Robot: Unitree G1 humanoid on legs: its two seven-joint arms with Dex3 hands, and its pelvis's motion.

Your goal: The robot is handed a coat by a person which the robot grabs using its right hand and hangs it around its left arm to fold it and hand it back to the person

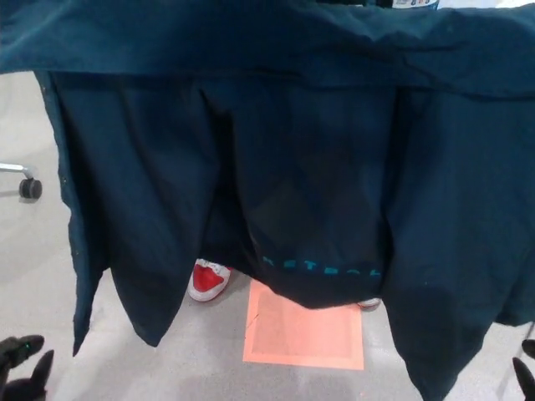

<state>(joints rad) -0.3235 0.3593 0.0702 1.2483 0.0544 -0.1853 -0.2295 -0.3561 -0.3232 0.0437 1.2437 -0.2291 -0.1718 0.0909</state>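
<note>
Head view. A dark blue-green coat (276, 150) fills nearly the whole frame, hanging in front of the camera above a grey floor (33, 276). The fabric is smooth and matte, with soft vertical folds. A broad horizontal band of cloth runs across the top from edge to edge, and the panels below it fall straight down. The long axis of the spread garment lies left to right, and its free edges point at the floor. The left panel ends in a blunt point, the centre panel ends in a rounded hem, and the right panel reaches lowest. What supports the coat at the top lies outside the frame.

A row of small, widely spaced pale teal capitals runs just above the centre hem. They are too dim to read with certainty.

Below the hem appear a person's red-and-white shoe (209, 280), the tip of a second shoe (369, 303) and an orange square (305, 330) on the floor. A caster wheel (31, 189) stands at the left edge.

The left hand (23, 368), low at the left corner, holds nothing and its fingers are spread, clear of the coat. Of the right hand (527, 372) only a sliver shows, so its fingers cannot be judged.
</note>
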